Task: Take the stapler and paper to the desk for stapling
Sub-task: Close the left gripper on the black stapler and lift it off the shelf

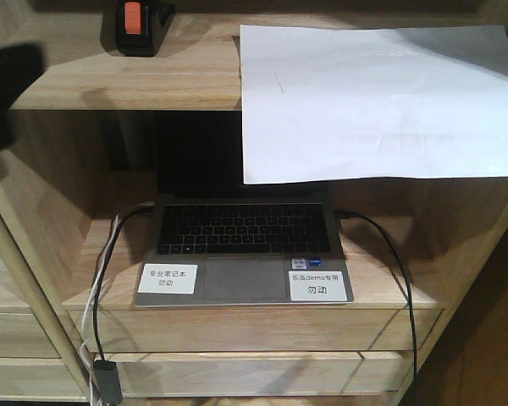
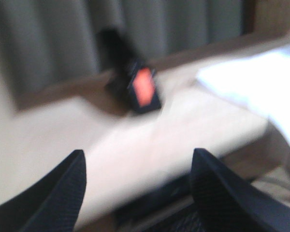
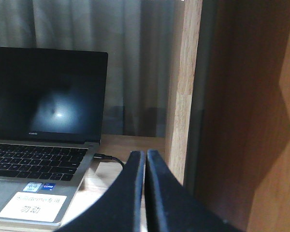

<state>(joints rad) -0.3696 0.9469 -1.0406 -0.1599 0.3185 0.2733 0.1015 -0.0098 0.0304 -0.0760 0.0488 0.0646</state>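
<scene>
stapler (image 1: 140, 30), black with orange patch, near flat white rectangular paper (image 1: 381, 101)

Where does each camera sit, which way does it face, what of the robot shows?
Exterior front-facing: before the shelving unit, looking down on stapler, paper and laptop; left-edge dark blur, maybe arm.
Left wrist: behind the open left tool, facing stapler and paper.
Right wrist: behind the shut right tool, facing laptop.
Shared: stapler, front and left; laptop, front and right.

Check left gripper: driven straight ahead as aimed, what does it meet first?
Probably the stapler, on the shelf top, roughly centred between the fingers of the open left gripper. The view is blurred, so depth is unclear; the shelf's front edge could come first.
</scene>
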